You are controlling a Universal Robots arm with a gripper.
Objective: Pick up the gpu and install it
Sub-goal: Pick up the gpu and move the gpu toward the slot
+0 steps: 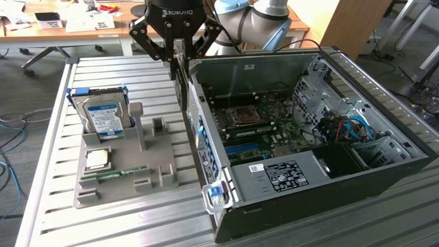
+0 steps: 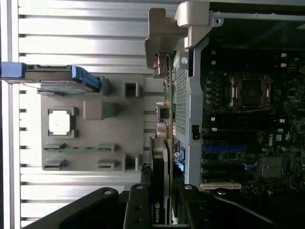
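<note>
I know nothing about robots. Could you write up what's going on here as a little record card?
gripper: closed on the gpu
gpu position: held on edge beside the computer case rear wall, not seated on the motherboard
computer case: lying on the slatted table, side open
grey holder: beside the case
in holder: hard drive standing upright; processor chip lying flat; memory stick standing on its long edge
</note>
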